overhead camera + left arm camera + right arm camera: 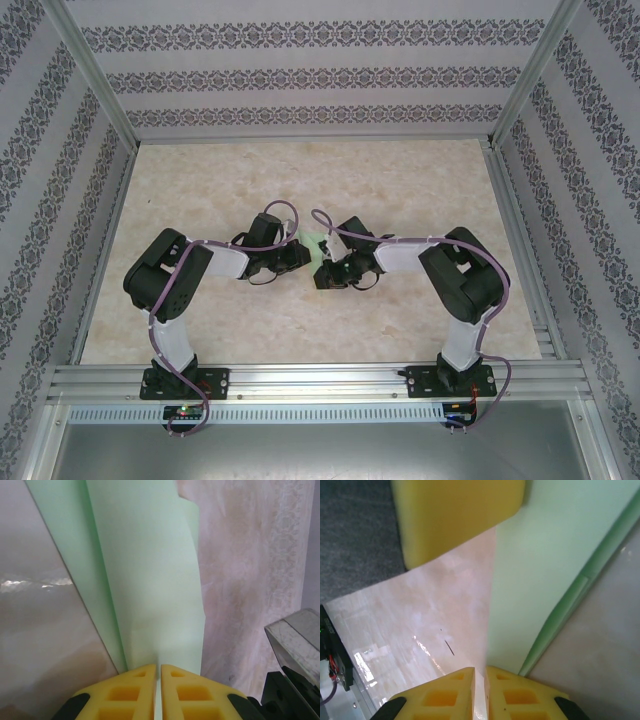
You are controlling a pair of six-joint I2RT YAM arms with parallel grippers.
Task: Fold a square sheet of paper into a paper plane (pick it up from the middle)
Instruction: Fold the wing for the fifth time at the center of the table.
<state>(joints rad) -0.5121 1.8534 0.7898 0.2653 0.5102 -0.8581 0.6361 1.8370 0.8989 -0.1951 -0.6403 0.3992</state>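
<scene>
Two grippers meet over the middle of the table (400,190), both pinched almost shut on the pale-green sheet of paper (314,245). The left gripper (160,667) nips its layered end, the right gripper (480,671) a long folded edge. I judge this mid-fold: creases made, plane unfinished. The next fold needs both pinches kept, no tearing. Bare table lies all round, and the patterned walls (300,70) stand well off.

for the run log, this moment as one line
stage: mid-fold | left claw: shut on green paper | right claw: shut on green paper | state: layered folds, held over table centre
</scene>
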